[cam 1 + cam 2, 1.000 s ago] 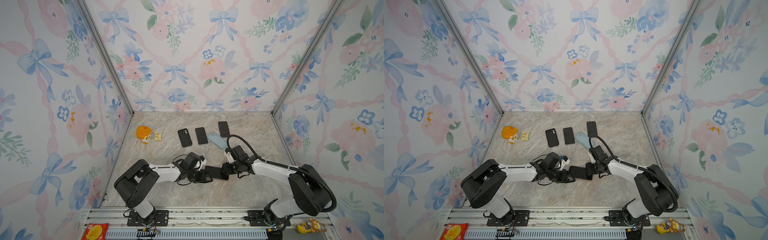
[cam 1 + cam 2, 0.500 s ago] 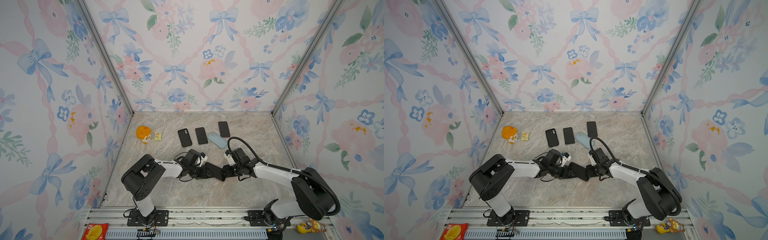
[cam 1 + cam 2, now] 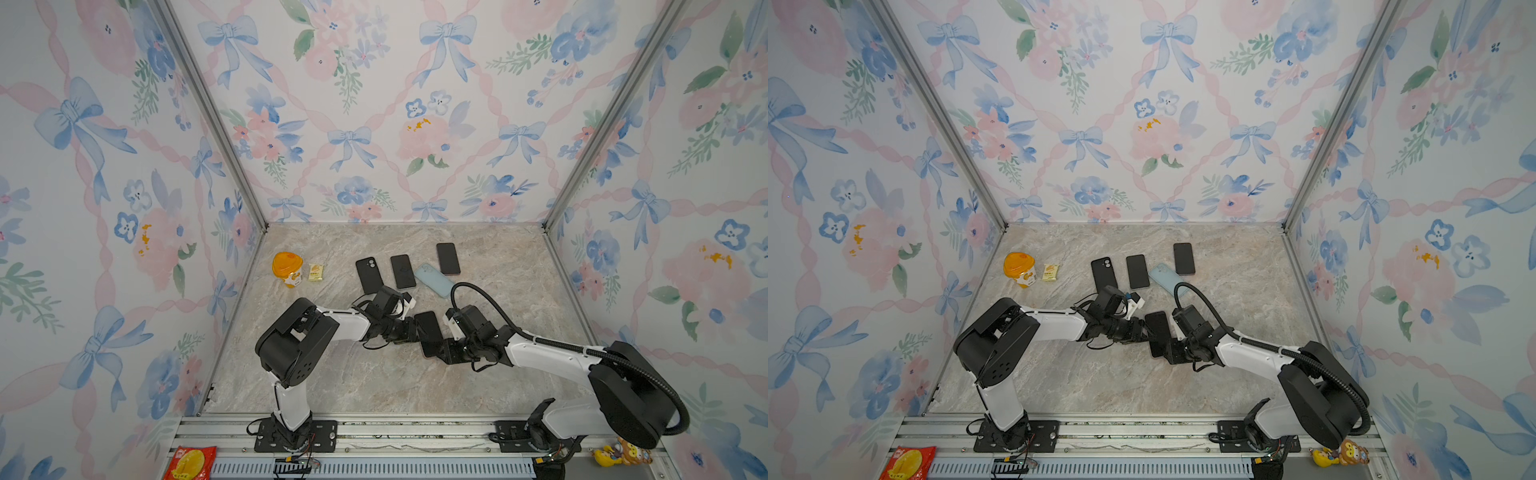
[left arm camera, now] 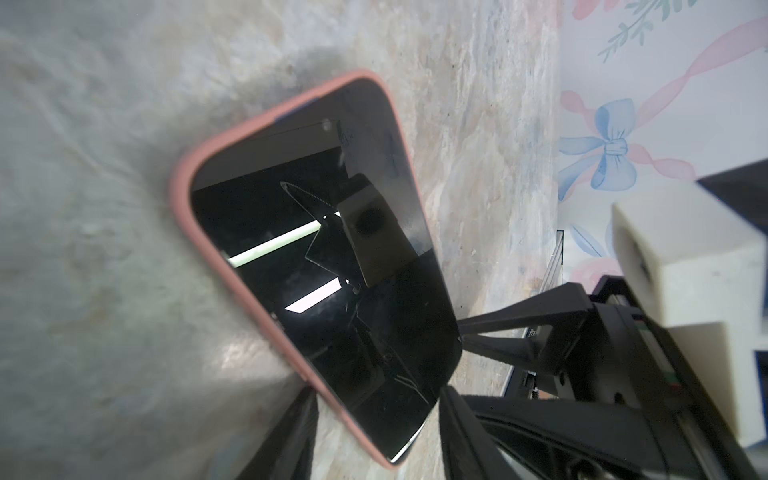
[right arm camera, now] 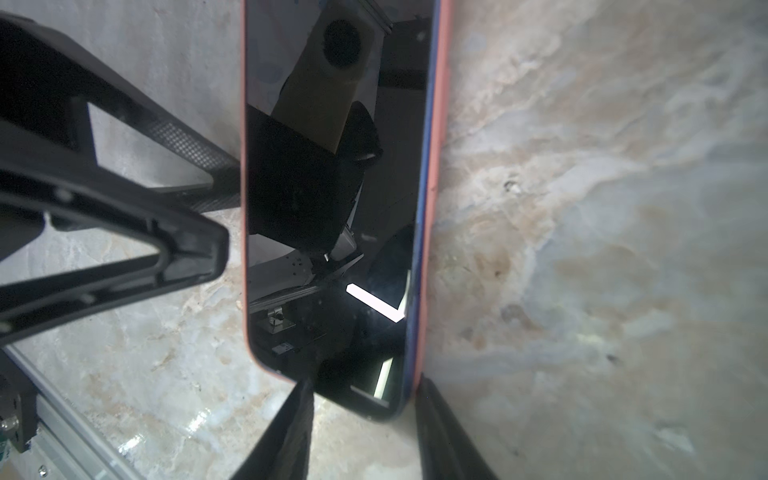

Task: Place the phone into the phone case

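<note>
Top views, both: white-and-black left arm (image 3: 345, 322) and right arm (image 3: 548, 361) lie low over the grey marbled table (image 3: 374, 386), forearms stretched inward, meeting at centre front. At the flat black glass-fronted phone (image 3: 428, 328), the left pincer (image 3: 412, 332) comes in from a long side and the right pincer (image 3: 440, 351) from the near end. Long axis runs near to far, far end leaning slightly left, screen up.

Left wrist view: pincer rolled on its side, table beside floral wall (image 4: 665, 83). Its fingers (image 4: 291, 432) stand part-open at one edge of the phone, which sits in the salmon-pink rubbery phone case (image 4: 185, 195).

Right wrist view alone shows a blue strip between screen and pink rim along one long edge. Fingers (image 5: 436, 424) stand part-open at a corner of the phone's end.
</note>
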Controlling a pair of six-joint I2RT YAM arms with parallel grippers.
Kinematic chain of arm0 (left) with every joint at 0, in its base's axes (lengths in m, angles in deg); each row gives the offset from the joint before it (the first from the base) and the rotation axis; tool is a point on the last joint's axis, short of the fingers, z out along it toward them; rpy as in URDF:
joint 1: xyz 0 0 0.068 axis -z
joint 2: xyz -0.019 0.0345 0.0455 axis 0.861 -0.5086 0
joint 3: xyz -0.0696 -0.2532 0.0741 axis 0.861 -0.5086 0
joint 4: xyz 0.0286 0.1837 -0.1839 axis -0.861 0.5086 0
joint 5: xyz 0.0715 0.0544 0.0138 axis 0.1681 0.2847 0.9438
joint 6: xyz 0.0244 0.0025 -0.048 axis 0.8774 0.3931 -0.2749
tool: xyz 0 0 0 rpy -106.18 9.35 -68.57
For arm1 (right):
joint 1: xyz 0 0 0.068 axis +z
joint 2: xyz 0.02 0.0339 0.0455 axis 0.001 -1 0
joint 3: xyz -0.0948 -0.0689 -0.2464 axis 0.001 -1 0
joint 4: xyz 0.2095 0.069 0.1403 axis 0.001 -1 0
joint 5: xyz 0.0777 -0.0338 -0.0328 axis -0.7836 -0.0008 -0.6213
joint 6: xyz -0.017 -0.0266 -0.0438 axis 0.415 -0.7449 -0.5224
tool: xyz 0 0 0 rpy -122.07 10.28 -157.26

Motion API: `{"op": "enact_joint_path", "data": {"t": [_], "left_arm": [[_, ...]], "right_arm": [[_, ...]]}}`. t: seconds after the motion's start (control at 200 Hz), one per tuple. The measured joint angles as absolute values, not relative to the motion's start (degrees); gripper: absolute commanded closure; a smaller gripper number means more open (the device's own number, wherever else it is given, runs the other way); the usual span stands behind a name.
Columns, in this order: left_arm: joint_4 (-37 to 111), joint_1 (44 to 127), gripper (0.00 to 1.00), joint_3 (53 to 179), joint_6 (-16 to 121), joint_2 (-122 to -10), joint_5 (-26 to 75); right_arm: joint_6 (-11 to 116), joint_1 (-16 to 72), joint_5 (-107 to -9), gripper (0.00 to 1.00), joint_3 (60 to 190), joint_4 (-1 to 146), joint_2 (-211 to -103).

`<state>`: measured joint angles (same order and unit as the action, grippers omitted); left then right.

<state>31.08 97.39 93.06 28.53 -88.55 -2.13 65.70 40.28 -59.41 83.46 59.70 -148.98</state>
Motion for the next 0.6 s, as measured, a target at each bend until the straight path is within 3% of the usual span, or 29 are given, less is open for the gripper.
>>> {"op": "enact_joint_path", "data": {"t": [0.12,0.33,0.465,0.6], "left_arm": [[31.71,97.14,0.53,93.35,28.72,-88.59,-1.82],[34.47,99.55,0.56,91.62,25.23,-85.31,1.81],[35.01,100.38,0.56,89.37,21.18,-83.1,2.75],[32.39,100.44,0.57,87.67,16.92,-81.94,2.99]], "right_arm": [[67.62,40.26,-57.71,0.64,83.56,56.78,-147.78],[71.55,40.1,-55.32,0.65,85.97,47.77,-143.89],[71.18,39.58,-55.04,0.73,87.63,46.26,-144.0],[68.93,39.32,-55.37,0.73,88.59,46.66,-145.22]]}}
